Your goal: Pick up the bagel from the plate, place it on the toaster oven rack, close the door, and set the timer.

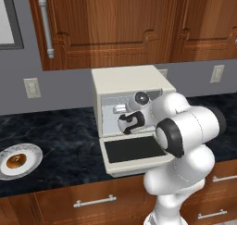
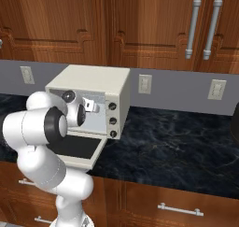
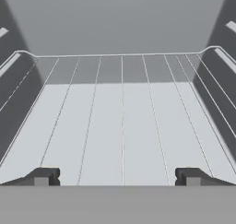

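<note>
The bagel [image 1: 16, 160] lies on the white plate [image 1: 33, 150] at the far left of the counter, well away from the arm. In the middle stands the cream toaster oven [image 1: 129, 79] [image 2: 99, 78], its door [image 1: 135, 149] [image 2: 77, 148] dropped flat and open. My gripper [image 1: 118, 109] [image 2: 95, 106] reaches into the oven's mouth. Seen from the hand, the gripper [image 3: 117, 176] is open, fingertips wide apart with nothing between them, just above the silver wire rack [image 3: 122, 121]. The rack is bare. Three knobs [image 2: 112, 120] line the oven's right front.
Dark marble counter [image 2: 177, 142] stretches to the right of the oven. Brown wall cabinets with a metal handle [image 1: 46, 26] hang above. Wall outlets [image 1: 32, 87] [image 2: 145, 83] sit on the grey backsplash. Drawers with handles [image 1: 95, 201] run below the counter edge.
</note>
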Tool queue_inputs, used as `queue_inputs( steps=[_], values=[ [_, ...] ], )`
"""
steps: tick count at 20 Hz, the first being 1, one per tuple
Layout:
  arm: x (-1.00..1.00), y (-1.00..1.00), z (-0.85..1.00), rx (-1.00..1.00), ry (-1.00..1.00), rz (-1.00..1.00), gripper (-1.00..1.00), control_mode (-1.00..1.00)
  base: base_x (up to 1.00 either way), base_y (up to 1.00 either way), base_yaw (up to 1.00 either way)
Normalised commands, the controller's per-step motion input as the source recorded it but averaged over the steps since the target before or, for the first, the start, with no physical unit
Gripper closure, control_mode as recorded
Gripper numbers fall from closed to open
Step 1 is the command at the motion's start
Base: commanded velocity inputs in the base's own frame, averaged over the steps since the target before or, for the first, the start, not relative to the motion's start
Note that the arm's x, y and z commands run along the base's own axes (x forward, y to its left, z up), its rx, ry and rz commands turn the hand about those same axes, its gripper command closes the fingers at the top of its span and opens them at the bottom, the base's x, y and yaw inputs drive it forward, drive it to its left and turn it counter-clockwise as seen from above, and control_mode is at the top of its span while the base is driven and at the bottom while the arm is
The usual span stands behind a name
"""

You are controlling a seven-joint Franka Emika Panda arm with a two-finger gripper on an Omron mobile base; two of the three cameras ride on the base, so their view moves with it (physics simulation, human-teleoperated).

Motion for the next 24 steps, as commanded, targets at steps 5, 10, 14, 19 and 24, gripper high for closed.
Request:
queue_inputs(
  steps=[5, 10, 14, 19, 24],
  values=[
    [-0.18, 0.00, -0.53, -0.06, 0.10, 0.00, -1.00, -1.00, 0.00, 0.00, 0.00],
    [-0.65, 0.00, -0.59, -0.04, 0.24, 0.00, -1.00, -1.00, 0.00, 0.00, 0.00],
    [-0.92, 0.00, -0.57, 0.00, 0.30, -0.02, -1.00, -1.00, 0.00, 0.00, 0.00],
    [-1.00, 0.00, -0.79, 0.00, 0.32, -0.05, -1.00, -1.00, 0.00, 0.00, 0.00],
    [-1.00, 0.00, -1.00, 0.00, 0.18, -0.03, -1.00, -1.00, 0.00, 0.00, 0.00]
  ],
)
